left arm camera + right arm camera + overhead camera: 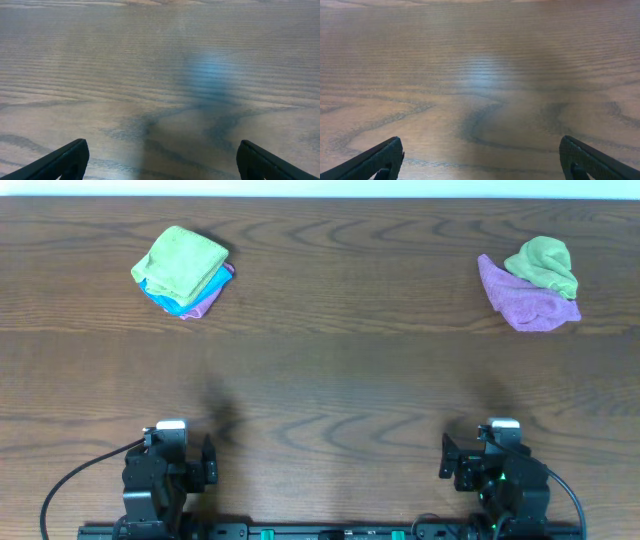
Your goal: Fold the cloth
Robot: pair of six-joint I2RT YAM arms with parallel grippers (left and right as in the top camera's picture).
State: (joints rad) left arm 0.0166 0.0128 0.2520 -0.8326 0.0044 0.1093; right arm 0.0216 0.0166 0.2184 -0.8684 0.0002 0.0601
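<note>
A stack of folded cloths lies at the far left of the overhead view, a green one on top of a blue and a pink one. At the far right a crumpled green cloth lies partly on a crumpled purple cloth. My left gripper is at the near left edge, open and empty; its fingers frame bare wood. My right gripper is at the near right edge, open and empty; its fingers also frame bare wood. Neither wrist view shows any cloth.
The wooden table fills the view. A black rail with the arm bases runs along the near edge. Cables loop out beside each arm.
</note>
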